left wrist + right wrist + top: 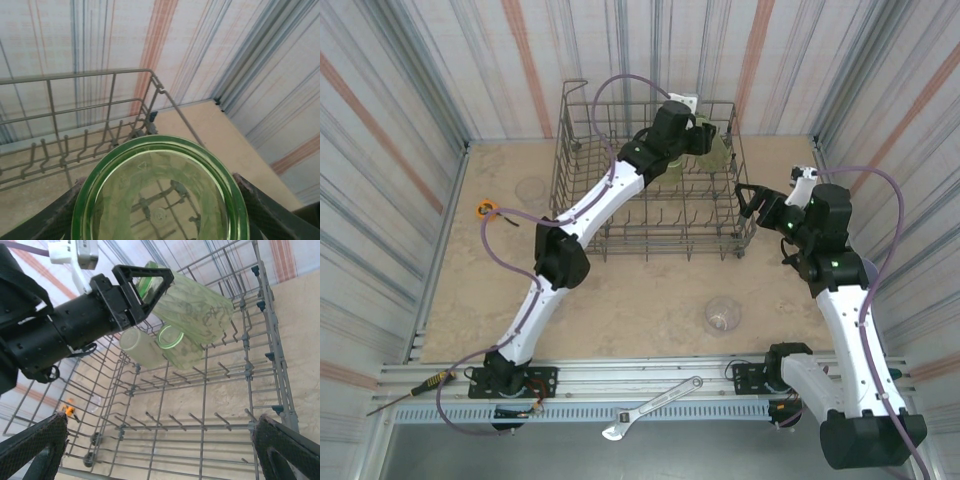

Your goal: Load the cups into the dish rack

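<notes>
Tabletop (640, 290) beige, walls (390, 120) w/ stripes

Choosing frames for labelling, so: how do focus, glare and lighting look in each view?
Top external: even soft light, sharp, though the clear cup barely stands out from the table; left wrist: green cup close up, dish rack wires warped through its base; right wrist: rack sharp, near fingers blurred.

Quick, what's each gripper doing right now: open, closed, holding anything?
Left gripper: closed on a green cup, over the dish rack.
Right gripper: open, holding nothing.
</notes>
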Motion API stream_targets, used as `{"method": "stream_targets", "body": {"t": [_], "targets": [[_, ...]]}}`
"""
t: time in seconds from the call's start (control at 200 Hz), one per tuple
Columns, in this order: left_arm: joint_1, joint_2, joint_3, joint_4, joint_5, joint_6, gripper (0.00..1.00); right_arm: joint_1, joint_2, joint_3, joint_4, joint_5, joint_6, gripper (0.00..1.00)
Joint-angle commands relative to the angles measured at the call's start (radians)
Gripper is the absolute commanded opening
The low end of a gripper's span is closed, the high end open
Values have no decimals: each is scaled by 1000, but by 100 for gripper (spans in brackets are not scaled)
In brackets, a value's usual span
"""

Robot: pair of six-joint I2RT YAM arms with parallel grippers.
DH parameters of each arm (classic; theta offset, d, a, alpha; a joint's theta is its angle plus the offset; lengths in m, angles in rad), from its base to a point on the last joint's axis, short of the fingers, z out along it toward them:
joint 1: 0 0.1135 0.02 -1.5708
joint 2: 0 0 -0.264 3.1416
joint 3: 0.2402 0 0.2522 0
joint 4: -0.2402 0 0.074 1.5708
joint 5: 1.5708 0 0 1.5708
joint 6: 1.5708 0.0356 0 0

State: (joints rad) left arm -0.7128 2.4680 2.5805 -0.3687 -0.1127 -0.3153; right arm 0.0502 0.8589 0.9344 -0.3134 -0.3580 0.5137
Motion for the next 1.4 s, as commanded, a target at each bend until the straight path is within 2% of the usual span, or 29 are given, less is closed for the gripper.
{"method": "stream_targets", "body": {"t": [0.0,0.195,0.771,1.117,1.393], "targets": [[-15,3,48,69,-84,87,0,-5,-24,-9,21,25,10,99],[-53,25,47,107,-165,180,0,-6,-13,2,23,31,-3,99],[-33,115,62,130,-193,159,0,-6,12,1,34,22,-8,99],[-86,18,46,176,-186,199,0,-7,5,4,33,23,-4,99],[-90,-32,30,197,-252,280,0,-7,-4,0,36,16,5,99]]}}
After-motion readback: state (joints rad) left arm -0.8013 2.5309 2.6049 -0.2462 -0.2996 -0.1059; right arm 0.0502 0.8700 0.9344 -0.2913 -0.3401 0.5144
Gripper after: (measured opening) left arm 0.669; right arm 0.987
